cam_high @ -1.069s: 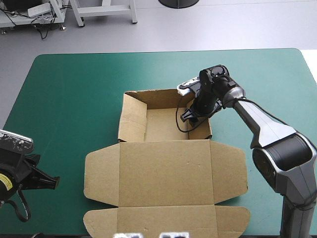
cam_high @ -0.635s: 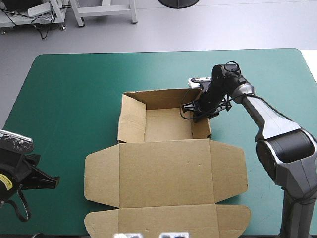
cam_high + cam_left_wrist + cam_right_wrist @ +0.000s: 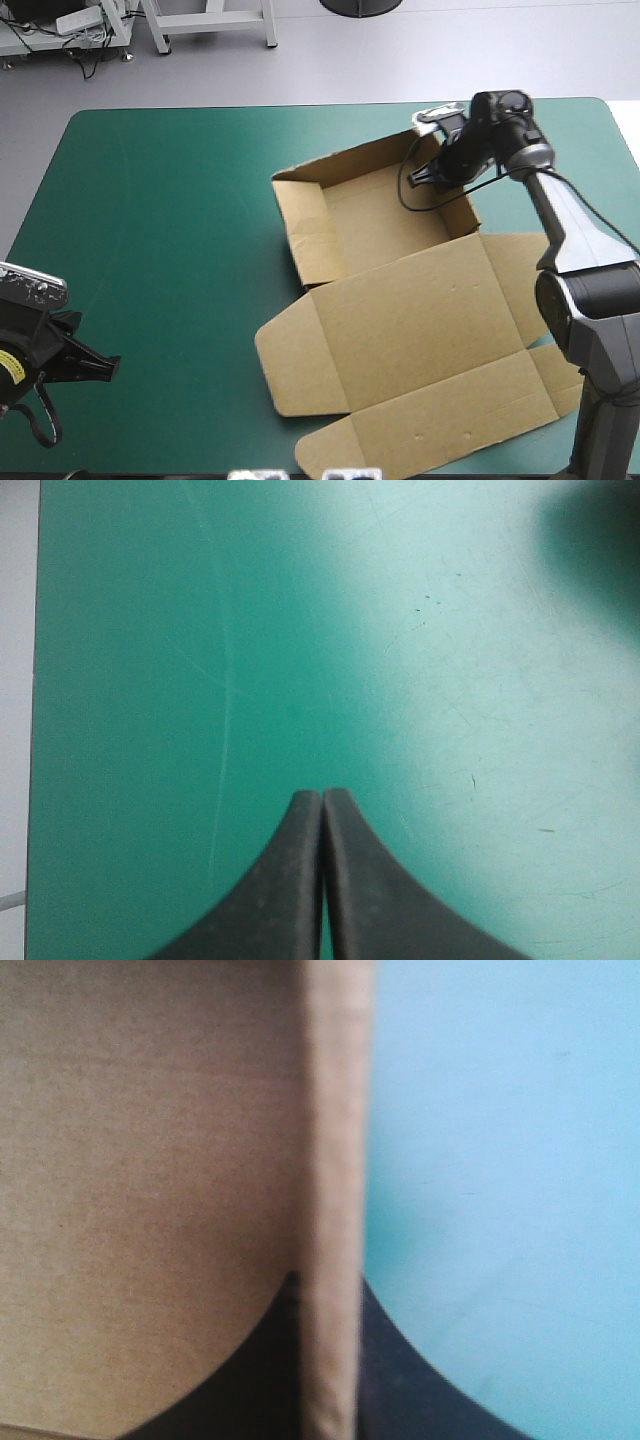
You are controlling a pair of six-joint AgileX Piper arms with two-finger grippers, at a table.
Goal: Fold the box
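Swung box [image 3: 420, 320] rightward since earlier via right gripper [image 3: 328, 1290], clamped on its wall. Kept left gripper [image 3: 322, 805] closed, empty. Repositioning only; lid still flat.

The silver-grey, tube-shaped right arm [image 3: 575, 235] has smooth metallic links joined by rounded black joint housings and a black wrist. The black, angular left arm [image 3: 45, 345] bears a small pale yellow round label [image 3: 8, 368]. The left gripper [image 3: 322, 796] has two matte black fin-shaped fingers with curved outer edges.
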